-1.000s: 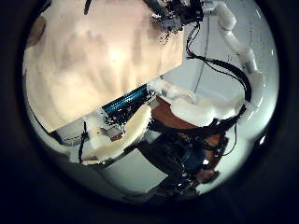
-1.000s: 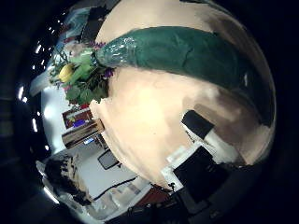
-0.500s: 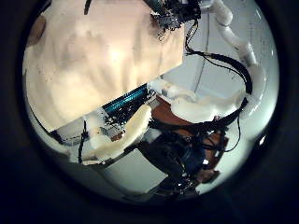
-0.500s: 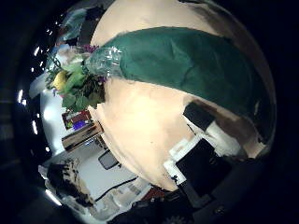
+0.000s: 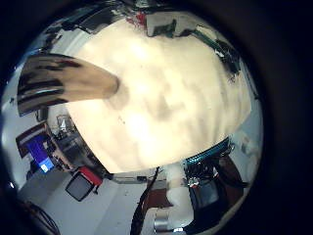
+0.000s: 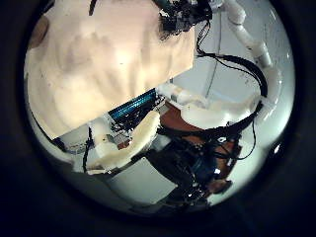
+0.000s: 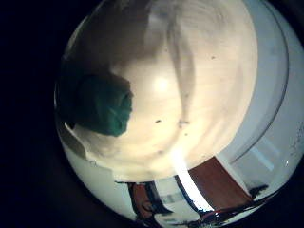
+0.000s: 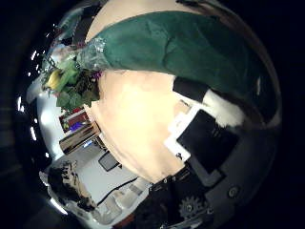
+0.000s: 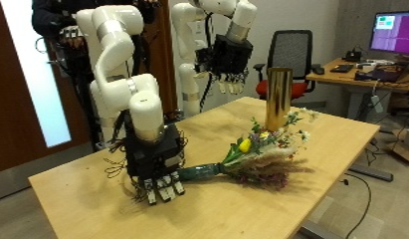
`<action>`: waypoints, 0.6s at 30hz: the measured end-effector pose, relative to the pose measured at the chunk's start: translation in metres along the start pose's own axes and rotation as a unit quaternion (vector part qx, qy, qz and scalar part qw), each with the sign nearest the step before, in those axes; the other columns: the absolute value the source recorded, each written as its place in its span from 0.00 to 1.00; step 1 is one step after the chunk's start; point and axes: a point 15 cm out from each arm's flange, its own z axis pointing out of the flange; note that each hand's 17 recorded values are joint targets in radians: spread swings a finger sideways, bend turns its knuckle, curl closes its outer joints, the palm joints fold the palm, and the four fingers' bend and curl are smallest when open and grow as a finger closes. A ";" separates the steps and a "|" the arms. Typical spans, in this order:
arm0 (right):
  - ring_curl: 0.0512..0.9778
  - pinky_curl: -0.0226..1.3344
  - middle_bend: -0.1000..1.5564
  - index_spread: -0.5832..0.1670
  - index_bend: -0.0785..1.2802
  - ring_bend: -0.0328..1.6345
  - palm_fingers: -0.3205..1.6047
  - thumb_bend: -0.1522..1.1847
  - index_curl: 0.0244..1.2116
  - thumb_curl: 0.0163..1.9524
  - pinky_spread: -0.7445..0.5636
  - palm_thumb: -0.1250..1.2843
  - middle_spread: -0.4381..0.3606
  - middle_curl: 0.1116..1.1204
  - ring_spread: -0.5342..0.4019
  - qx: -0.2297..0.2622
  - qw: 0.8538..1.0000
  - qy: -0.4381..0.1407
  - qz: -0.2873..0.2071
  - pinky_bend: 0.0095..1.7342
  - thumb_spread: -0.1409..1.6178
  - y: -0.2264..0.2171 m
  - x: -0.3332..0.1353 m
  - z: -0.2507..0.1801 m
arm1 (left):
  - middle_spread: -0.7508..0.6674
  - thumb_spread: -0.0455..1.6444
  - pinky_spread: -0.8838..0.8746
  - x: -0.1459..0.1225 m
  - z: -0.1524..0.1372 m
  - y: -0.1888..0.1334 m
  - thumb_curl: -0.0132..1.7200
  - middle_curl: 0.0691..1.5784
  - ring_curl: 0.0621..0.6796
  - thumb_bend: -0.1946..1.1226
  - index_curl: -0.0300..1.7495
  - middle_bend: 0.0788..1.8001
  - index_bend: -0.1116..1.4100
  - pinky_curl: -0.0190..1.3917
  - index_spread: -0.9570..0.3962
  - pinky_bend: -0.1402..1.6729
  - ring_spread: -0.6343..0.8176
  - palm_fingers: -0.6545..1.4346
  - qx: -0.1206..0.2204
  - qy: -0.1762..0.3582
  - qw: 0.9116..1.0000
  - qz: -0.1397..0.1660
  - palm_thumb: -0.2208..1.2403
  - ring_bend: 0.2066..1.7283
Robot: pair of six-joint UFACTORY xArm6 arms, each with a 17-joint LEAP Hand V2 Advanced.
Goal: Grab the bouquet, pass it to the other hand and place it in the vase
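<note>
The bouquet (image 9: 257, 154) is lying flat mid-desk (image 9: 323, 169), green-wrapped stem end right under the right hand (image 9: 159, 171), whose fingers hang loose, gripping nothing. The gold vase (image 9: 277, 98) stands upright by the far edge. The left hand (image 9: 232, 62) floats high, fingers relaxed.

Even, bright room light is falling on the table (image 9: 323, 149); palm views are bulging strongly, their edges darkening to black.
</note>
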 end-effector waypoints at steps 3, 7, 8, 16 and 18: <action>0.26 0.16 0.41 0.44 0.25 0.50 0.66 0.10 0.29 0.25 0.47 0.71 0.44 0.34 0.35 -0.013 1.000 0.011 -0.006 0.16 0.60 0.004 -0.003 -0.008 | 0.76 0.59 0.81 0.000 0.000 0.001 0.18 0.15 0.25 0.13 0.27 0.06 0.20 0.18 0.82 0.18 0.83 0.41 0.000 0.000 1.000 0.000 0.41 0.05; 0.34 0.23 0.48 0.33 0.35 0.56 0.85 0.09 0.37 0.26 0.21 0.72 0.30 0.40 0.27 -0.022 0.999 0.024 -0.016 0.36 0.55 0.010 -0.009 -0.019 | 0.77 0.59 0.81 -0.001 -0.001 0.001 0.18 0.15 0.25 0.13 0.27 0.06 0.20 0.18 0.82 0.18 0.83 0.41 0.000 0.001 1.000 0.000 0.41 0.05; 0.35 0.24 0.50 0.32 0.37 0.57 0.85 0.09 0.39 0.26 0.18 0.72 0.29 0.42 0.26 -0.021 0.999 0.025 -0.018 0.39 0.54 0.010 -0.010 -0.021 | 0.77 0.59 0.81 -0.001 -0.001 0.001 0.18 0.15 0.25 0.13 0.27 0.06 0.20 0.18 0.82 0.18 0.83 0.41 0.000 0.001 1.000 0.000 0.41 0.05; 0.53 0.41 0.74 0.36 0.74 0.77 0.84 0.11 0.60 0.28 0.26 0.82 0.30 0.59 0.31 0.015 1.000 0.012 -0.021 0.68 0.55 0.007 -0.011 -0.049 | 0.76 0.59 0.81 -0.005 -0.003 0.002 0.18 0.15 0.25 0.13 0.27 0.06 0.21 0.18 0.82 0.18 0.82 0.41 0.005 0.002 1.000 -0.006 0.41 0.06; 0.56 0.46 0.77 0.38 0.79 0.81 0.80 0.15 0.63 0.31 0.31 0.90 0.32 0.61 0.33 0.044 0.999 0.002 -0.018 0.74 0.55 0.005 -0.005 -0.069 | 0.76 0.59 0.81 -0.005 -0.004 0.002 0.18 0.15 0.25 0.13 0.27 0.06 0.21 0.18 0.82 0.18 0.82 0.41 0.008 0.003 1.000 -0.007 0.41 0.06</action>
